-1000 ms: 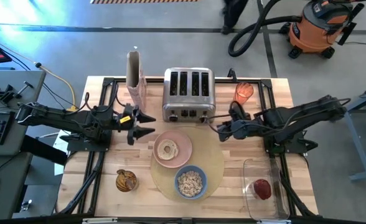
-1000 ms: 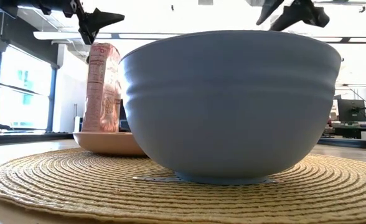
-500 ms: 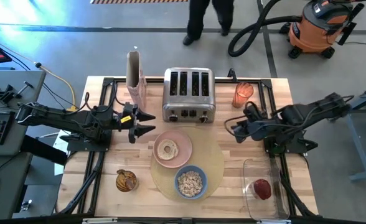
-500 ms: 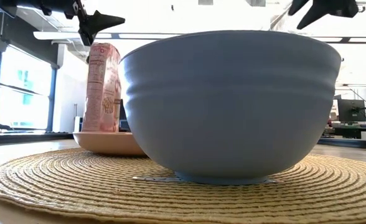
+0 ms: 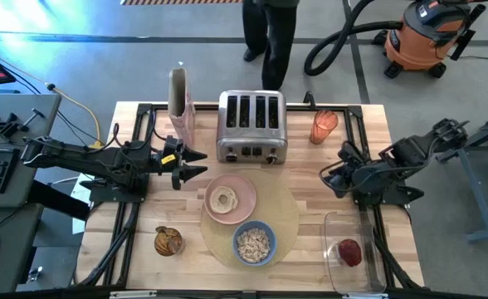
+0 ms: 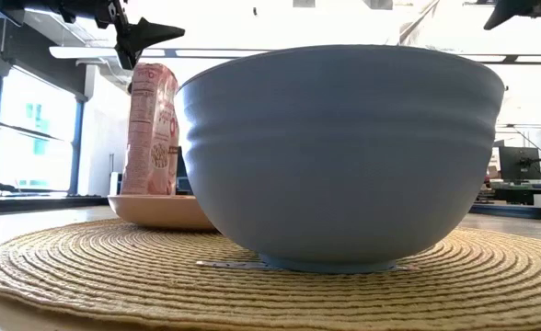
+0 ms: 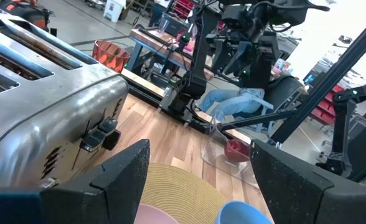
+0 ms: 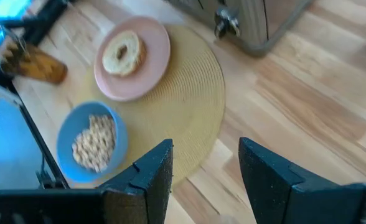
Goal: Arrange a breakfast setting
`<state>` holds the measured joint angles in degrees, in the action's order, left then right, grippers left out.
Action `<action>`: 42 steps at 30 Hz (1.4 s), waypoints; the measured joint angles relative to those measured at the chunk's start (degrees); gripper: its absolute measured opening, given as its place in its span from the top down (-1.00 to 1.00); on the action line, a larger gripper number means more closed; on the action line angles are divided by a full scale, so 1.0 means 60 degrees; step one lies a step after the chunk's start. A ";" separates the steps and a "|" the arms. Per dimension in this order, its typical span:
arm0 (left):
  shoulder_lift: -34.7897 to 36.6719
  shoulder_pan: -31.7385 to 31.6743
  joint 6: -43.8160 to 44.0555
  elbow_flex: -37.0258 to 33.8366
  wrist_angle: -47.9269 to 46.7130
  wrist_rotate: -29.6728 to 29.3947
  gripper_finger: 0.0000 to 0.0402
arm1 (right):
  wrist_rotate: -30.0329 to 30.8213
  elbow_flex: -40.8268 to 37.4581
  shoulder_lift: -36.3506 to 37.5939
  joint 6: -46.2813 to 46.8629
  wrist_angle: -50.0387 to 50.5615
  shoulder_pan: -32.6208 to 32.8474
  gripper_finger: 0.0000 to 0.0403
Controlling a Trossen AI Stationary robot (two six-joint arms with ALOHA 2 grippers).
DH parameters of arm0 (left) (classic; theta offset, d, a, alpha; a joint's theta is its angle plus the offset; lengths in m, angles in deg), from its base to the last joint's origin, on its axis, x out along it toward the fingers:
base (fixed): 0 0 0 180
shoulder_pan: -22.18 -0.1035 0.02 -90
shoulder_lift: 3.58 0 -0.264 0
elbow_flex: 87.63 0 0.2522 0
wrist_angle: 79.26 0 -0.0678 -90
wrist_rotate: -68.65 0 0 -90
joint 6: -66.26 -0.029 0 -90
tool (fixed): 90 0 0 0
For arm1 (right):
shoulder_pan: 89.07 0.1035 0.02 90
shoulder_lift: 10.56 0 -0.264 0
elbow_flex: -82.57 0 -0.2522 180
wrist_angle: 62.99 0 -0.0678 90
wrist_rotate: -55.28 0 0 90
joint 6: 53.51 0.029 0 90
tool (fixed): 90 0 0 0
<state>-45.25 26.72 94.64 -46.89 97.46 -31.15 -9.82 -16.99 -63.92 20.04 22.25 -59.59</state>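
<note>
Worktop point(image 5: 144, 266), pale wood, carrying all items. Four-slot toaster point(image 5: 252, 127) at the back centre, cereal box point(image 5: 180, 106) to its left (print on the box too small to read; no other writing legible). Round tan placemat point(image 5: 287, 218) in front of the toaster; on it the pink plate point(image 5: 246, 202) holding the bagel half point(image 5: 224, 199), and nearer the front edge the blue bowl point(image 5: 254, 242) filled with cereal point(image 5: 253, 243). Red fruit point(image 5: 348, 252) lies apart, in a clear tray point(image 5: 334, 274) at the front right corner. Left pincer point(image 5: 196, 163), fingers spread and empty, hovers left of the plate. Right pincer point(image 5: 330, 178), only partly open and empty, hangs right of the placemat.

Risk, as judged: reaching for the fruit, a finger catching the tray's wall could tip or drag the tray off the corner.
</note>
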 joint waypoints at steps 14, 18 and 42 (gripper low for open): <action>0.0000 0.0004 0.0011 0.0000 -0.0038 0.0008 -0.33 | -0.0266 0.0000 0.0265 0.0827 0.0093 0.0781 0.19; 0.0000 0.0004 0.0006 0.0000 -0.0058 0.0033 -0.33 | -0.0407 0.0000 0.0186 0.0923 0.0018 0.0857 0.19; 0.0000 0.0004 -0.0015 0.0000 -0.0080 0.1776 -0.33 | -0.3428 0.0000 -0.2004 0.3677 -0.0088 0.1669 -0.39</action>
<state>-45.25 26.74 94.55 -46.89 96.98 -20.49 -30.38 -16.99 -75.94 42.10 21.72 -49.58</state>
